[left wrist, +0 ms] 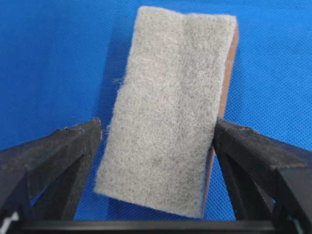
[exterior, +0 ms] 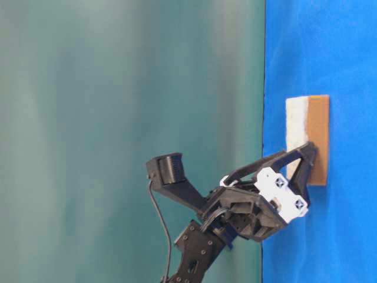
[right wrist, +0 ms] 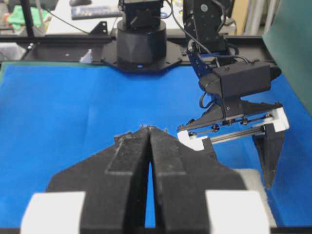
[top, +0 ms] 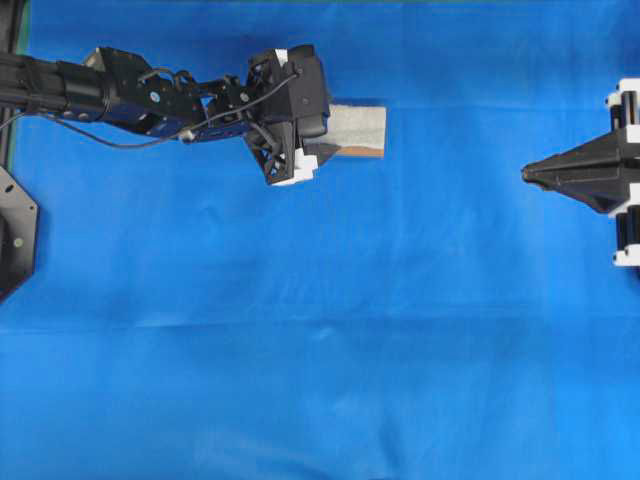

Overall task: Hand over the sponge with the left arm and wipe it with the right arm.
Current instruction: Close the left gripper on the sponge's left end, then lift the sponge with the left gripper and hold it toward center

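A small rectangular sponge (top: pixel 357 128) with a grey-white fibrous top over a thin orange-brown layer is lying flat on the wrinkled blue cloth-covered table (top: pixel 320 350), in the upper middle of the overhead view. The black jointed left arm (top: pixel 120 90) is reaching in from the left edge of that view, its bulky black left gripper (top: pixel 315 150) sitting over the sponge's near end.

Seen from the left wrist camera, the two pointed black fingers (left wrist: pixel 58 156) are standing spread wide, one on each long side of the sponge (left wrist: pixel 170 107), with a sliver of blue cloth showing between the left finger and the sponge's edge; the right finger is sitting just beside the orange-brown edge, and contact there cannot be judged. The table-level view is showing the fingertips down beside the sponge (exterior: pixel 307 132) on the cloth.

On the far right of the overhead view, the black right gripper (top: pixel 528 174) with white end blocks is pointing toward the sponge, well apart from it. Its jaws are pressed together with nothing between them, as the right wrist camera is showing, with the left gripper (right wrist: pixel 243 161) straddling the pale sponge (right wrist: pixel 251 187) beyond.
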Controlling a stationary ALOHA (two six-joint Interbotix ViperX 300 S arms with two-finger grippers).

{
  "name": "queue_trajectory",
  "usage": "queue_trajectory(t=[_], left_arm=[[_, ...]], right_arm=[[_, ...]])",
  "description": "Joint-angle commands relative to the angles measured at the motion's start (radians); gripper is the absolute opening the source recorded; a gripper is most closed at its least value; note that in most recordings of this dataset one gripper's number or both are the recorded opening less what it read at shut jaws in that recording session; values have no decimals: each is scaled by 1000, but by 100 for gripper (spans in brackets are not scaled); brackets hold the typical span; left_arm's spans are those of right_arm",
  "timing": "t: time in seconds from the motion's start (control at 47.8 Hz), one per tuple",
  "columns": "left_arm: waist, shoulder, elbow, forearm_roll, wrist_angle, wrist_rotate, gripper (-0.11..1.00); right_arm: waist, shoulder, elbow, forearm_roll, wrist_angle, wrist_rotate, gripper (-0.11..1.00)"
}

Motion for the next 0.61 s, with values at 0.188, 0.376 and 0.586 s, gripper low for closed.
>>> queue_trajectory(t=[0.188,0.376,0.586], left_arm=[[6,14,-23,2,-3,2,93],[6,12,-26,2,3,-9,86],[5,3,-26,2,0,-32,43]], right_arm=[[-2,15,-18,2,-6,-2,0],[-2,21,-18,2,-8,-2,0],[-2,21,-18,0,-3,2,0]])
